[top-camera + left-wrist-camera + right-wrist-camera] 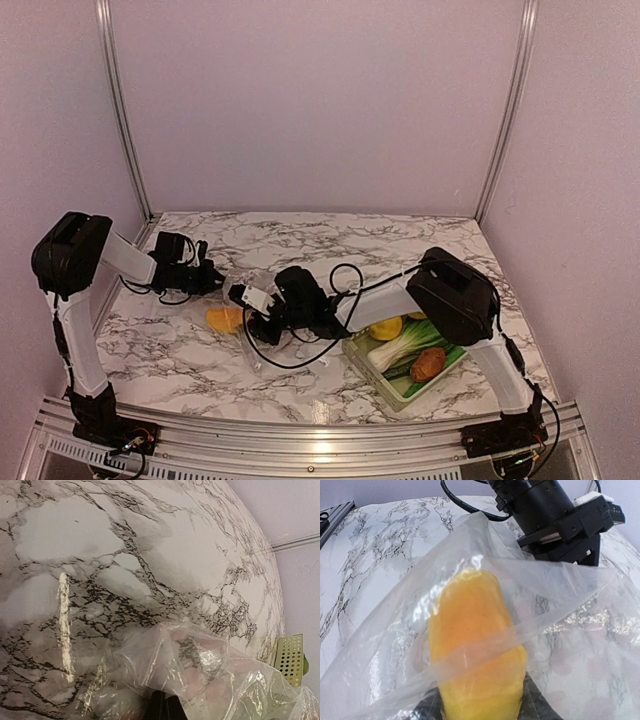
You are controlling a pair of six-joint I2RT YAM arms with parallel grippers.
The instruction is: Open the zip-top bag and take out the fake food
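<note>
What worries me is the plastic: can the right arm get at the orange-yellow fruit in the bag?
Probably yes. The orange-yellow fruit sits between the fingers of the right gripper, though a fold of the zip-top bag drapes across it. The left gripper holds the bag.

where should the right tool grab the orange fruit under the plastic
Across the narrow width of the orange-yellow fruit, at its near end, coming in along its length from the right tool's side. It is long and rounded, so the short axis suits a pinch; zip-top bag film covers it.
</note>
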